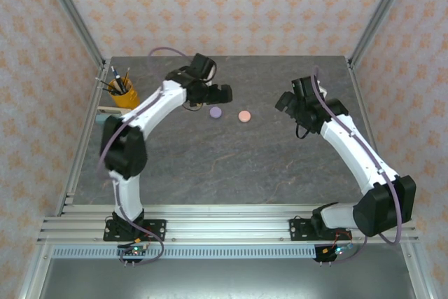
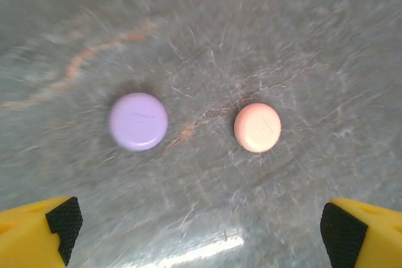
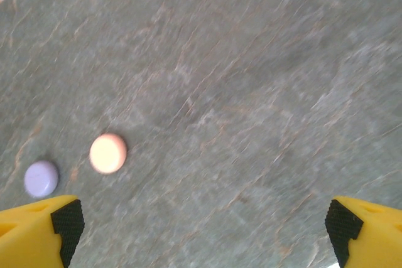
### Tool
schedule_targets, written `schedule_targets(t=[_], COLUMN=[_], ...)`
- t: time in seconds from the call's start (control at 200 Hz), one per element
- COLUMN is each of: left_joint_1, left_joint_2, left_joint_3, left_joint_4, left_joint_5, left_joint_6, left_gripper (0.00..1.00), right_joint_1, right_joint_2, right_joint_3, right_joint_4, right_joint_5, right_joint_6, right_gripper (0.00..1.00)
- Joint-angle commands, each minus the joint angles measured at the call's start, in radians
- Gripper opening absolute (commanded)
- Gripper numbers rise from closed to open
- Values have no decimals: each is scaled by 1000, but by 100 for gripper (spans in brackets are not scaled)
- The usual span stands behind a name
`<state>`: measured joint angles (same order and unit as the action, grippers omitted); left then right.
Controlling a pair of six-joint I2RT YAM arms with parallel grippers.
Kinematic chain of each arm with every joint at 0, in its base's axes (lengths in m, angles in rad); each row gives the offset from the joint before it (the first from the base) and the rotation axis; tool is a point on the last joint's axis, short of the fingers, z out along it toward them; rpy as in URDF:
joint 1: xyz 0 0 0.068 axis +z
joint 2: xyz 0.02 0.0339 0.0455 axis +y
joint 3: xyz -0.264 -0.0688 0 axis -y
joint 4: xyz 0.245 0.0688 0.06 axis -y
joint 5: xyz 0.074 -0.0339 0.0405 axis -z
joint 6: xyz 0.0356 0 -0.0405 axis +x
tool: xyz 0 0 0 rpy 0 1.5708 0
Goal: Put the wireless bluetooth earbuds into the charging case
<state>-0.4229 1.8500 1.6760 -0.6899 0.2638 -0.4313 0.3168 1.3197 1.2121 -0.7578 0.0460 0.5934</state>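
the left arm point(image 1: 150, 113) reaches to the far part of the tabletop point(image 1: 210, 173), and the left jaws hang above it, near the purple case point(image 1: 215, 111). in the left wrist view the two yellow fingers point(image 2: 31, 233) with black pads point(image 2: 63, 221) stand at the opposite lower corners, so the left jaws are spread wide, and between them is only bare stone. they hold nothing and touch nothing.

the right arm point(image 1: 350, 141) reaches also to the far part, nearer the right edge. its yellow fingers point(image 3: 31, 233) and black pads point(image 3: 66, 221) stand far apart in the same way; the right jaws are wide and carry nothing.

the purple case point(image 2: 138, 121) and the pink case point(image 2: 257, 127) lie flat on the tabletop, in the far half about midway between the left and right edges. the purple one is on the left of the pink case point(image 1: 244, 116), near it but not touching. both are round and look closed, so i cannot tell where the earbuds are. from the right wrist, the pink case point(image 3: 108, 153) and the purple case point(image 3: 41, 178) lie well to the left of the jaws.

a yellow cup of pens point(image 1: 124, 92) stands near the far left corner.
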Motion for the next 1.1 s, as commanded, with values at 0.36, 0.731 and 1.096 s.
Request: schedule_targets(t=[0.36, 0.731, 1.096], left_joint_1=[130, 319, 351], left_joint_2=[-719, -740, -377], left_joint_3=[-884, -1256, -1262], left_joint_4=[724, 1157, 1434], left_joint_5=[-589, -499, -311], left_joint_6=[444, 504, 495], left_gripper=[100, 100, 100], right_joint_1=[-93, -170, -251], right_joint_2=[-185, 14, 207], right_joint_3=[-513, -801, -812], right_joint_4=[642, 1351, 1590], right_joint_5=[636, 515, 197], right_joint_6=[-359, -518, -599], right_gripper=[100, 100, 100])
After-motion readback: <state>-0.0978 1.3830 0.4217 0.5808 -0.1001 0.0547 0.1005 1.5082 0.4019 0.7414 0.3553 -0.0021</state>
